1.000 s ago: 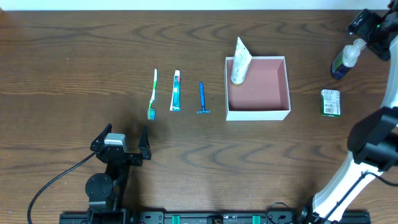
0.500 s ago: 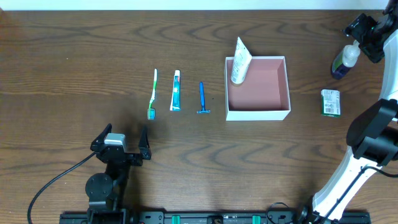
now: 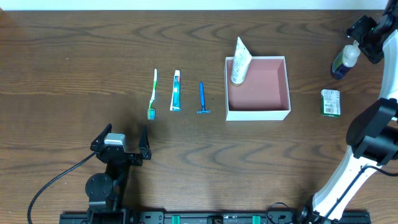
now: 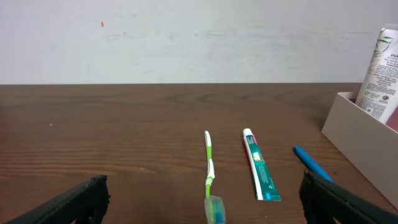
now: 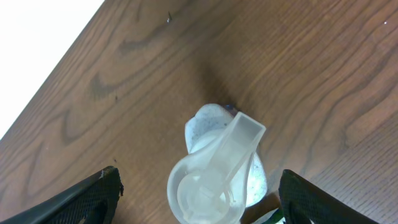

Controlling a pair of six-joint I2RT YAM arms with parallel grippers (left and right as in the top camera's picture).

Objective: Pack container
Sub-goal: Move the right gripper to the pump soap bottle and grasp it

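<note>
Since the right fingers (image 3: 365, 37) have swung in over the pump bottle (image 3: 344, 60), which stands well to the right of the container (image 3: 258, 114) and level with its far edge, we judge that the next pick has begun. They have also drawn in a little over the last second. Nothing else has shifted. The container sits on the counter with one white tube (image 3: 240, 60) leaning in its far left corner, so most of the packing is still to do.

From the right wrist we see those fingers spread wide to either side of the bottle's pump head (image 5: 217, 165), clear of it and gripping nothing. The left fingers (image 3: 122, 142) are fully spread and empty, resting well to the left of the container and nearer the robot.

Left of the container lie a razor (image 3: 202, 98), a toothpaste (image 3: 176, 91) and a toothbrush (image 3: 152, 93). A small green packet (image 3: 330, 102) lies to its right.
</note>
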